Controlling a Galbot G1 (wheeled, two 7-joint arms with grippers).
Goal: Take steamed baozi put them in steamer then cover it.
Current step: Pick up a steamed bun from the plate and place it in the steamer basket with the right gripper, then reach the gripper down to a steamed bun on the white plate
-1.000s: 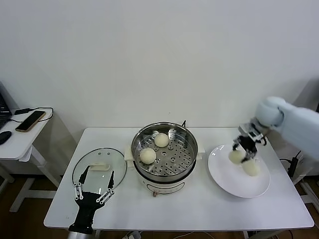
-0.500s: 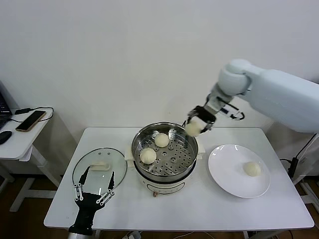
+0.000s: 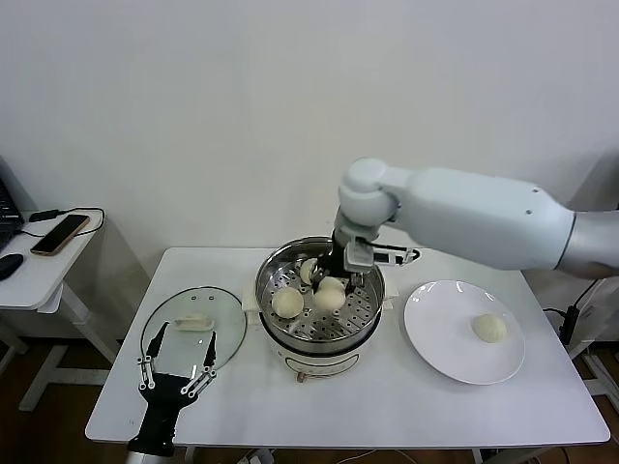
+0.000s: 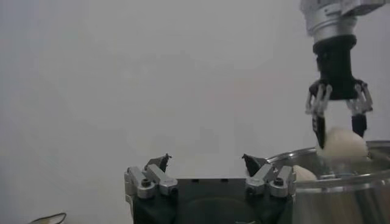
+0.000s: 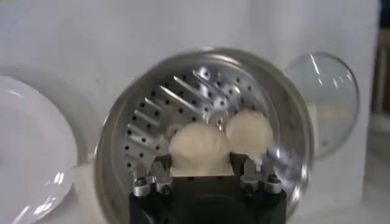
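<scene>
The steel steamer point(image 3: 280, 253) stands on its cream pot base at the table's middle. My right gripper point(image 3: 331, 285) is down inside it, shut on a baozi point(image 3: 331, 296) held just above the perforated floor point(image 5: 183, 97). In the right wrist view the held baozi point(image 5: 199, 151) sits between the fingers, with another baozi point(image 5: 248, 131) beside it. Two more baozi lie in the steamer: one at the front left point(image 3: 287, 303) and one at the back point(image 3: 309, 270), partly hidden by the gripper. One baozi point(image 3: 489, 328) lies on the white plate point(image 3: 445, 333). My left gripper point(image 3: 177, 372) is open and empty near the table's front left edge.
The clear glass lid point(image 3: 193, 324) with a cream handle lies flat on the table left of the steamer, just beyond my left gripper. A side table with a phone point(image 3: 60, 234) stands at the far left. The left wrist view shows the right gripper point(image 4: 338, 125) over the steamer rim point(image 4: 341, 182).
My right gripper lifted one baozi off the plate, carried it left over the steamer and lowered it inside. One baozi stays on the plate. The left arm has barely moved.
</scene>
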